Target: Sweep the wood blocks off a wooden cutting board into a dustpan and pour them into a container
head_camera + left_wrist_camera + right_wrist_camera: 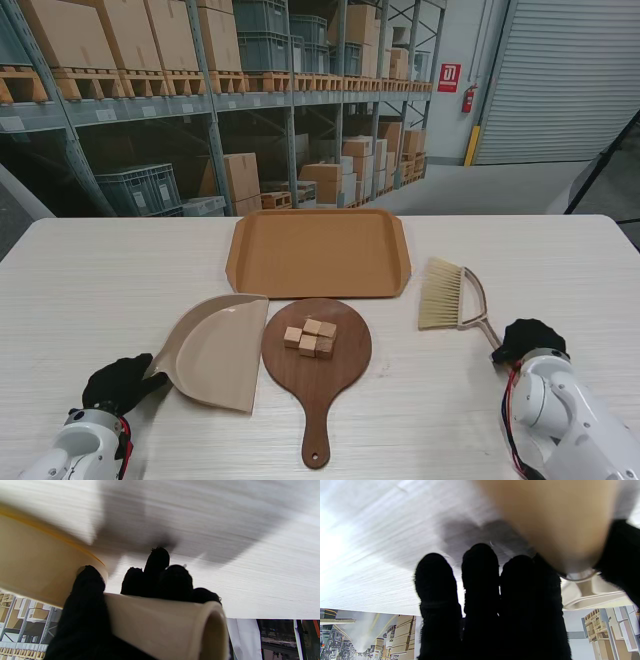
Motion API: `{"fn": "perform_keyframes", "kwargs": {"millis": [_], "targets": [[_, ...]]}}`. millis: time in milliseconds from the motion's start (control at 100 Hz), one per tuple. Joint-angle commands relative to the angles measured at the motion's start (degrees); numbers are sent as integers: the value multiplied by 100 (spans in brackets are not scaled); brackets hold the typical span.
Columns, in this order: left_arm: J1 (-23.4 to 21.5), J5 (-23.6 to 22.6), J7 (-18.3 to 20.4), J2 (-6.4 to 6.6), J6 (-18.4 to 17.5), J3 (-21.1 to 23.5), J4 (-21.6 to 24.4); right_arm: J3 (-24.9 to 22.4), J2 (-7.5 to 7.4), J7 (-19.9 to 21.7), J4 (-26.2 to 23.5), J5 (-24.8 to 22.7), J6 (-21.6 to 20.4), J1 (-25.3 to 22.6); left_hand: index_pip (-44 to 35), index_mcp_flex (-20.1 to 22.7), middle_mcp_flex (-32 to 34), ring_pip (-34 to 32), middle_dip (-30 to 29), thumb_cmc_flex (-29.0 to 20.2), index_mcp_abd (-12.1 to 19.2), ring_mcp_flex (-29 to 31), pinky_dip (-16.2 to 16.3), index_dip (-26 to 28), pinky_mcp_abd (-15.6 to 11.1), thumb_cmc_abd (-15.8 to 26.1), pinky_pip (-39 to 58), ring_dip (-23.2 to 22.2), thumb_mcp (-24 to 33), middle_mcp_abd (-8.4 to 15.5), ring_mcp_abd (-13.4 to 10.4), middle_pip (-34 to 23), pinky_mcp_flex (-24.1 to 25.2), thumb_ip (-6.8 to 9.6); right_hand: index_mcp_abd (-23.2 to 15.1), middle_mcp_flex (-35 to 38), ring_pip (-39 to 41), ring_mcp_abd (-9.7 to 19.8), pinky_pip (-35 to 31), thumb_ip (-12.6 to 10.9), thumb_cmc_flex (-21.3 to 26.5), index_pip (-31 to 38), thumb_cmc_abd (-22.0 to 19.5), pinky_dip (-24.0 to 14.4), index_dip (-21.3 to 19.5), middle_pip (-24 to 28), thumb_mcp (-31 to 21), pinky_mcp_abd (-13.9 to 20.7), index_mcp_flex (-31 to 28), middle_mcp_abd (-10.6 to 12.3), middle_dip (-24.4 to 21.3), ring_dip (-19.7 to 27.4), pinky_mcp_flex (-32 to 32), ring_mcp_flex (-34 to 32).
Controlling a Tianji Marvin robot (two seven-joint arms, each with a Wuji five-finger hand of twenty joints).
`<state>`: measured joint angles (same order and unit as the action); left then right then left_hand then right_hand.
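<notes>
Several small wood blocks (311,338) lie clustered on the round dark cutting board (317,352), whose handle points toward me. The beige dustpan (215,347) rests on the table just left of the board. My left hand (120,384), in a black glove, is shut on the dustpan's tube handle (160,622), fingers (156,572) curled over it. A hand brush (450,296) lies to the right of the board. My right hand (527,339) is wrapped around the brush handle (555,530). The orange tray (318,251) sits farther from me, behind the board.
The white table (90,290) ends against a warehouse backdrop of shelving. The tray's raised rim borders the board's far side.
</notes>
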<state>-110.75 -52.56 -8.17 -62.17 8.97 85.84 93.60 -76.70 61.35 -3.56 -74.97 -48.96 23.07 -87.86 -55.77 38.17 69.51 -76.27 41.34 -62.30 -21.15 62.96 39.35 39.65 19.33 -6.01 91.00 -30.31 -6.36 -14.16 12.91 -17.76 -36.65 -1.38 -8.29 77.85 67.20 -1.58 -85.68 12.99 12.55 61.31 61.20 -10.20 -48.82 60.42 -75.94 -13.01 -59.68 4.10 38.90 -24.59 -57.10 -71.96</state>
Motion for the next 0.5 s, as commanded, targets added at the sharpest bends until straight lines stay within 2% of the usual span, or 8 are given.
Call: {"fn": "perform_keyframes", "kwargs": {"millis": [0,180,230,390,490], "targets": [[-96,23,181,-39,3,-60,-126,74,17,282,352,-17,56,-254,-278,491,451,-248,-154,-751,-166,661,-68,-58,-342,911,189,14,534,1806,-1174,-6153,25,37,-986,483,331,173,-469,-3340,4151,1139,-707,130,-677,204,-1401,-431,-1295,373,221,-86,-225,-310],[-102,25,182,-39,4,-59,-125,53,-1,403,294,-38,78,-262,-278,491,452,-248,-155,-750,-166,661,-68,-58,-342,910,189,14,534,1806,-1174,-6151,25,37,-1007,530,474,128,-574,-2551,4722,1138,368,244,-829,270,-1401,-630,-1466,355,346,-50,-211,-304],[-102,26,185,-39,4,-58,-125,47,-7,442,273,-48,85,-269,-278,491,453,-248,-156,-749,-166,661,-68,-58,-342,911,189,14,534,1805,-1174,-6148,25,37,-1014,533,517,142,-622,-2270,4880,1138,639,288,-843,310,-1401,-682,-1527,352,375,-46,-212,-297],[-102,29,191,-38,-1,-56,-125,29,-19,528,221,-66,95,-283,-278,491,453,-248,-157,-748,-166,661,-68,-58,-342,908,189,14,533,1805,-1174,-6146,25,37,-1018,537,633,106,-722,-1735,5133,1188,1023,370,-887,429,-1401,-810,-1605,344,424,-73,-230,-281],[-98,33,185,-39,-5,-56,-129,-2,-22,541,182,-86,65,-292,-276,495,453,-239,-157,-748,-163,666,-68,-59,-342,908,189,17,534,1805,-1180,-6146,25,37,-1022,536,692,80,-763,-1556,5212,1251,1125,403,-911,487,-1401,-839,-1614,344,441,-95,-236,-278]]}}
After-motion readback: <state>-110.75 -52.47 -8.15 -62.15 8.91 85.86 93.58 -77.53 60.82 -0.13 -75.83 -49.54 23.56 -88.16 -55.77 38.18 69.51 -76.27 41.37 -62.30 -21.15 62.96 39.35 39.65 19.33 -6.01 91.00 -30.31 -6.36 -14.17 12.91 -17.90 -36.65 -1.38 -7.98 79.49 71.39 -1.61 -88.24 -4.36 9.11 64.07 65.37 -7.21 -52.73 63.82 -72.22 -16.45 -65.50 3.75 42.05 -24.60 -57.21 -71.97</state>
